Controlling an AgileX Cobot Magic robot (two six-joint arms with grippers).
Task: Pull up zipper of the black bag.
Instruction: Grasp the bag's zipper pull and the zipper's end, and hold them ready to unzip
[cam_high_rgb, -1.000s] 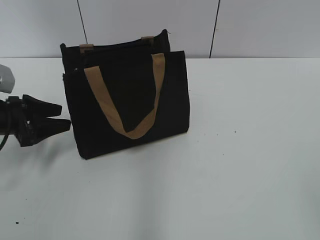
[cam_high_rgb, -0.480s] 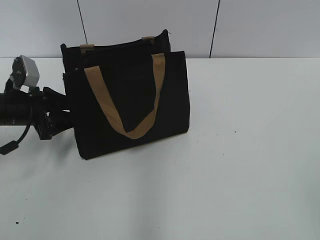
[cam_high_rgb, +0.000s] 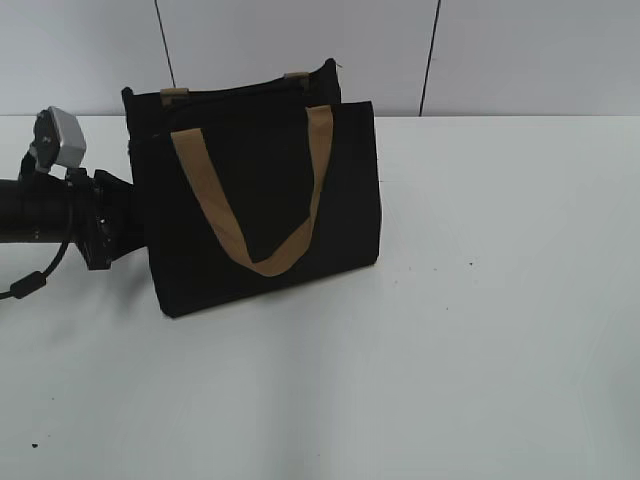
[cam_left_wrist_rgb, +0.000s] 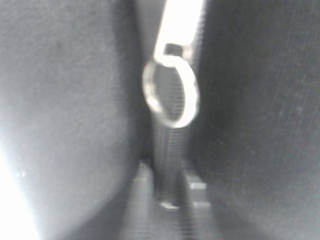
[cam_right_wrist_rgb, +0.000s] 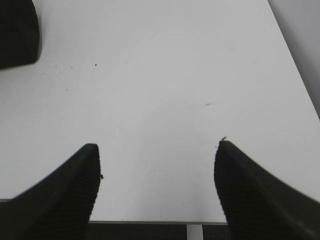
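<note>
The black bag (cam_high_rgb: 262, 200) stands upright on the white table, with a tan handle (cam_high_rgb: 250, 215) hanging down its front. The zipper (cam_high_rgb: 235, 92) runs along its top edge. My left gripper (cam_high_rgb: 135, 228) is pressed against the bag's left end, its fingertips hidden by the fabric. In the left wrist view, blurred, the jaws (cam_left_wrist_rgb: 170, 180) are still open on either side of the dark zipper strip (cam_left_wrist_rgb: 169, 155), just below the silvery ring pull (cam_left_wrist_rgb: 171, 95). My right gripper (cam_right_wrist_rgb: 157, 150) is open and empty over bare table, out of the exterior view.
The white table (cam_high_rgb: 480, 330) stretches to the right and in front of the bag. A grey wall (cam_high_rgb: 520, 50) stands behind it. A corner of the bag (cam_right_wrist_rgb: 17, 32) shows at the top left of the right wrist view.
My left gripper moved right from the table's left edge up to the bag's left end, and its open fingers began to close around the zipper strip. The bag shifted very slightly.
</note>
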